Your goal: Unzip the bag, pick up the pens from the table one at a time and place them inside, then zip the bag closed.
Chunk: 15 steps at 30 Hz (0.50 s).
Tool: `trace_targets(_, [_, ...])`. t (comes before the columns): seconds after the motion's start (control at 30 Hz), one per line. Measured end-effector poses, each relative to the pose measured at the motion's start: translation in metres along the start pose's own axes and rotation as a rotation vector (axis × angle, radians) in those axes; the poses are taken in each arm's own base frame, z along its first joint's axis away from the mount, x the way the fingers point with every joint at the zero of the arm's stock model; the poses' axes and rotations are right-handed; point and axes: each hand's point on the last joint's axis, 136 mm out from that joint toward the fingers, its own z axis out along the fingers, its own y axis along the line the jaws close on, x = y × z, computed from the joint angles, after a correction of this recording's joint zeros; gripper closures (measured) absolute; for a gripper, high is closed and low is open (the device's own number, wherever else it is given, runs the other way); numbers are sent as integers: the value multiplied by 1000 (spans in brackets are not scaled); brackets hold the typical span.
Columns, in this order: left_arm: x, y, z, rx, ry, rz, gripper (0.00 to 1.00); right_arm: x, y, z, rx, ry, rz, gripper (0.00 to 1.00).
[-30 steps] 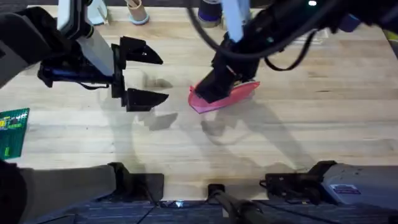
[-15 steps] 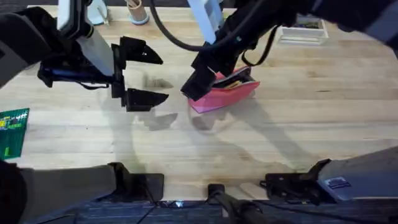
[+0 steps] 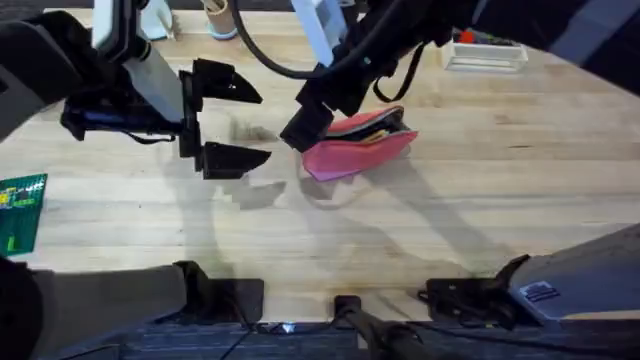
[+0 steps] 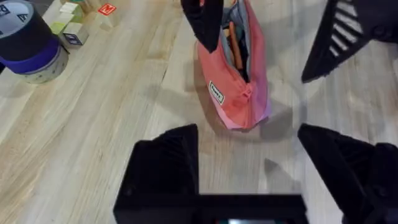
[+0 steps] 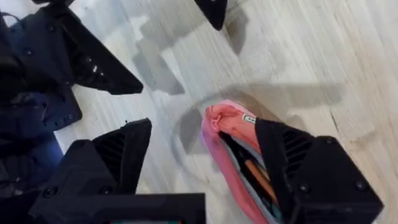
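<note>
right claw [image 3: 300, 118], open and empty, hangs right over the pink pouch's [image 3: 355, 155] near end, zipper running lengthwise away, left claw [image 3: 222, 120] gaping nearby.

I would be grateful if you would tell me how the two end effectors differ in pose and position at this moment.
The left end effector hovers over bare table to the side of the pink bag, while the right end effector sits right at the bag's end. The left arm reaches in sideways; the right arm comes down from the table's far side. Both end effectors are open and hold nothing. The bag is unzipped, with an orange pen inside.
</note>
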Motion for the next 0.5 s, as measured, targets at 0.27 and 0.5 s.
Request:
trace_targets(0.27, [0, 0, 0, 0, 0, 0, 5, 9, -14, 30, 2, 65, 23, 6])
trace_targets(0.5, [0, 0, 0, 0, 0, 0, 5, 20, -24, 53, 9, 122, 40, 5])
